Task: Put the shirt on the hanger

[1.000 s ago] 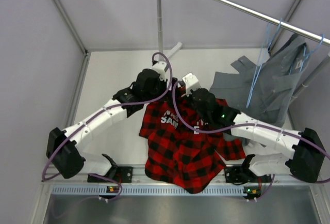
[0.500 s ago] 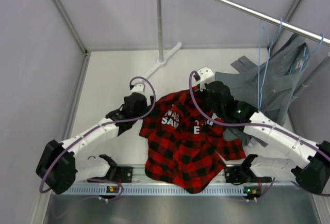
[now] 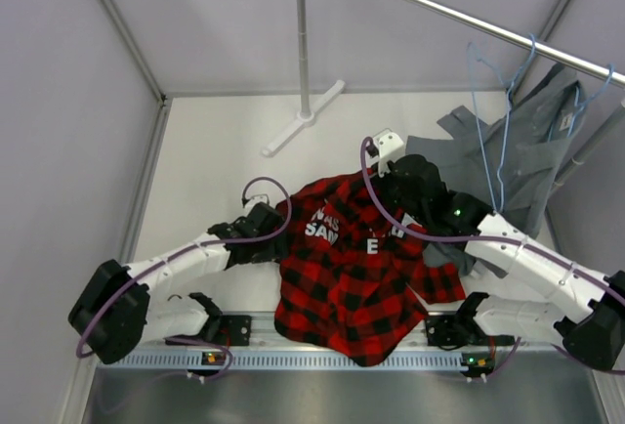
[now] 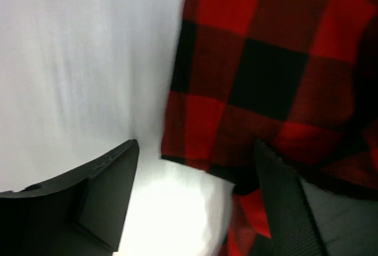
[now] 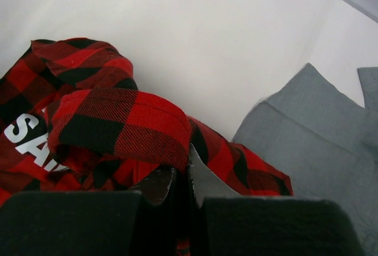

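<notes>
Our left gripper (image 4: pixel 196 150) stands wide open at the shirt (image 3: pixel 342 277)'s left edge, cloth between the jaws but nothing held. Our right gripper (image 5: pixel 184 176) is pinched shut on a fold near the collar. The shirt lies spread at the middle of the table (image 3: pixel 215 150)'s near edge. We judge the left should close only once the cloth sits deep between its fingers, so both arms lift evenly. We count one shirt and two hangers: the bare hanger (image 3: pixel 485 129) on the rail (image 3: pixel 469 21) over the far right corner, another wearing the one grey garment (image 3: pixel 527 160)
</notes>
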{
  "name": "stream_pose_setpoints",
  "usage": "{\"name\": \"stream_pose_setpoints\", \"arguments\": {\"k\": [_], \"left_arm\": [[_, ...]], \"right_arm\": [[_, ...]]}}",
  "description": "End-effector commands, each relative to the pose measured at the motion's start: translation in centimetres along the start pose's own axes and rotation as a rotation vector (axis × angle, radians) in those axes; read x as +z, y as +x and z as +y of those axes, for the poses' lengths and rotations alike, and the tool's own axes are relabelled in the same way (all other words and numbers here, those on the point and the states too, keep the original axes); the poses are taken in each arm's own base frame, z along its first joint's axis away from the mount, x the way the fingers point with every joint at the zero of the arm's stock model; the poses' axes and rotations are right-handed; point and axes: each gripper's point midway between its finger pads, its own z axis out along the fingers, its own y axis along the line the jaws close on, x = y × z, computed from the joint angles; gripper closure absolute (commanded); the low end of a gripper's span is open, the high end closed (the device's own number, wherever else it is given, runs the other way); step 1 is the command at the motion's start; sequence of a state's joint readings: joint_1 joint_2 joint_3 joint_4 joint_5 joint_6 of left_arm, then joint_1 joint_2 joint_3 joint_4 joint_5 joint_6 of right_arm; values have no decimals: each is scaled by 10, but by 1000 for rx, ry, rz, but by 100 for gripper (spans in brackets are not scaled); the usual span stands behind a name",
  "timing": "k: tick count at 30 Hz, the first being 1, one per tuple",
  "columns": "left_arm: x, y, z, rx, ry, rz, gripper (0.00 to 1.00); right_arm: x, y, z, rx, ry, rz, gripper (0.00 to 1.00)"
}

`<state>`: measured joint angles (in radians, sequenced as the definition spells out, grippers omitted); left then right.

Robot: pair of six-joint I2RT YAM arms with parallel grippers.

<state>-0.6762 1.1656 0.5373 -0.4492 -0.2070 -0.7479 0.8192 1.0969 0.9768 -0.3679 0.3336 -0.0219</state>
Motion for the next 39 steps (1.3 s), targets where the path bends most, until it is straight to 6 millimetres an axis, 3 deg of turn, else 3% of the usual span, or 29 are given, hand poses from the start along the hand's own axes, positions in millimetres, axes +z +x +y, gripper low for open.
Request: {"name": "stream_pose_setpoints", "arguments": {"k": [1, 3, 4, 5, 6, 7, 9, 12, 13, 14, 15, 16, 19, 21, 24, 28, 29, 30, 31, 32, 34, 35, 37, 39], "left_arm": [[3, 16, -6, -10, 23, 59, 20], [9, 19, -2, -16, 4, 61, 34], [11, 20, 1, -15, -12, 62, 58], [13, 16, 7, -22, -50, 37, 77], [15, 14, 10, -28, -72, 25, 92], [16, 11, 12, -34, -90, 10, 100], [12, -9, 21, -83, -152, -89, 100], [-21, -50, 31, -138, -219, -256, 100], [-37, -72, 43, -130, -288, -357, 100], [-60, -80, 59, -112, -353, -397, 100], [-88, -106, 59, -158, -381, -488, 100], [-113, -125, 76, -172, -472, -593, 100], [-167, -151, 104, -234, -571, -703, 100], [-182, -157, 127, -287, -630, -720, 100], [-180, -155, 157, -302, -736, -683, 100], [-163, -164, 165, -347, -708, -632, 100], [-160, -165, 166, -338, -706, -616, 98], [-157, -165, 172, -352, -721, -603, 90], [-153, -166, 174, -350, -734, -585, 70], [-152, -166, 172, -332, -724, -568, 37], [-141, -170, 148, -297, -571, -516, 11], [-138, -171, 138, -272, -508, -501, 2], [-127, -167, 95, -204, -254, -442, 2], [-143, -169, 54, -159, -49, -498, 2]], "right_arm": [[-16, -38, -3, 47, -19, -103, 100], [-16, -38, -2, 48, -25, -105, 100], [-16, -38, -2, 51, -27, -108, 100], [-16, -38, 0, 52, -39, -111, 100], [-17, -38, 0, 53, -38, -113, 100], [-17, -37, 0, 52, -38, -110, 100], [-16, -37, 0, 52, -38, -108, 100], [-17, -38, 2, 52, -49, -111, 100], [-17, -39, 5, 51, -70, -114, 100], [-17, -40, 8, 51, -84, -116, 100], [-17, -39, 12, 83, -99, -114, 100], [-17, -42, 14, 88, -113, -123, 100], [-16, -46, 28, 107, -179, -138, 100], [-13, -55, 38, 117, -225, -155, 100], [-3, -63, 51, 112, -271, -148, 100], [12, -68, 59, 106, -289, -127, 100], [14, -68, 61, 108, -294, -122, 100], [16, -70, 63, 111, -297, -120, 100], [17, -70, 64, 114, -301, -119, 100], [18, -71, 66, 115, -308, -119, 100], [20, -70, 66, 111, -305, -115, 100], [21, -71, 64, 110, -297, -113, 100], [24, -67, 62, 108, -279, -92, 100], [30, -68, 60, 111, -264, -78, 100]]}}
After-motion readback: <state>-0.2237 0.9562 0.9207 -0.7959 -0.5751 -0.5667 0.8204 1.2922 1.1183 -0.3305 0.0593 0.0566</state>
